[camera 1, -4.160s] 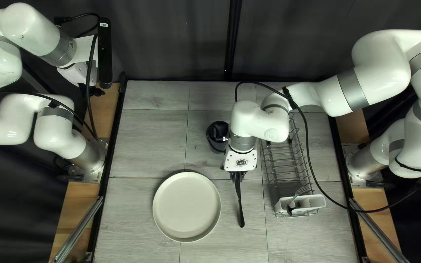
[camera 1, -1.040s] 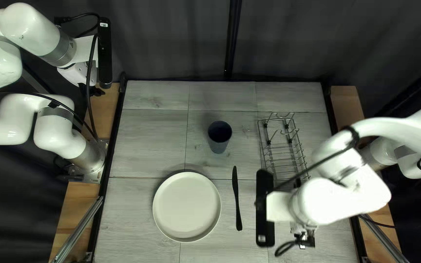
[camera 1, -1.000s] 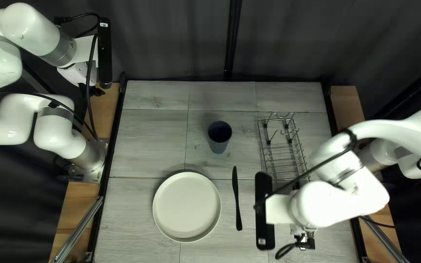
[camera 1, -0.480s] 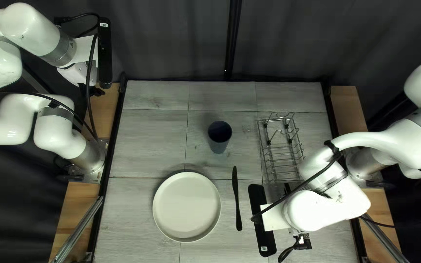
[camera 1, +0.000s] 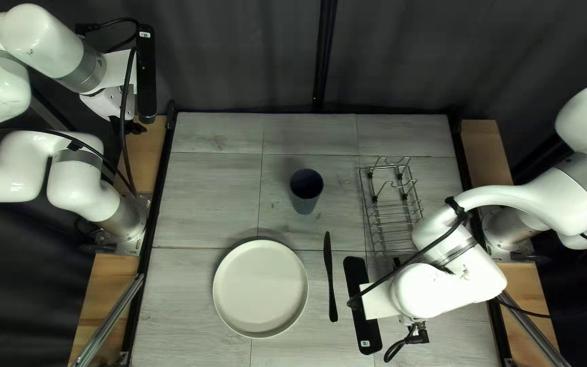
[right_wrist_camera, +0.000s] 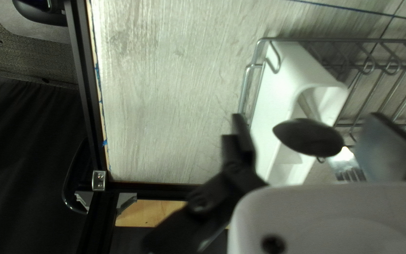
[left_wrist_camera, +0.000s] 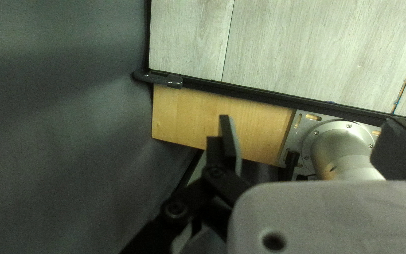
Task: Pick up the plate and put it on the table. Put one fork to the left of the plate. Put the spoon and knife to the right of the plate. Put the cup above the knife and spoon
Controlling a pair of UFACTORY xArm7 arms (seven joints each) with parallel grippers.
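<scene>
Pale wood-grain planks cover the table [camera 1: 205, 197], with a dark curtain [camera 1: 239, 54] beyond twelve o'clock. In the top left view, the plate [camera 1: 260, 289] lies flat, the knife [camera 1: 331, 277] at its three o'clock, the cup [camera 1: 306, 191] upright at its one o'clock and the wire rack [camera 1: 395, 217] toward two.

The right gripper [right_wrist_camera: 306, 116] stands spread over the white caddy [right_wrist_camera: 283, 108], gripping nothing; the spoon [right_wrist_camera: 308, 136] rises bowl-up between its fingers, the fork [right_wrist_camera: 350, 168] close by. The left gripper [left_wrist_camera: 306, 120] is also parted and unladen, off the table's edge.

The spoon seems the likely target. One finger could snag the fork's tines, since they sit so near, and drag both out or shove the fork deeper. The other might press on the caddy wall if the approach is off-centre, tipping caddy or rack. Pinched on its rounded bowl, the spoon could swivel and land crooked. A low carry toward the plate's three o'clock risks sweeping the knife aside.
</scene>
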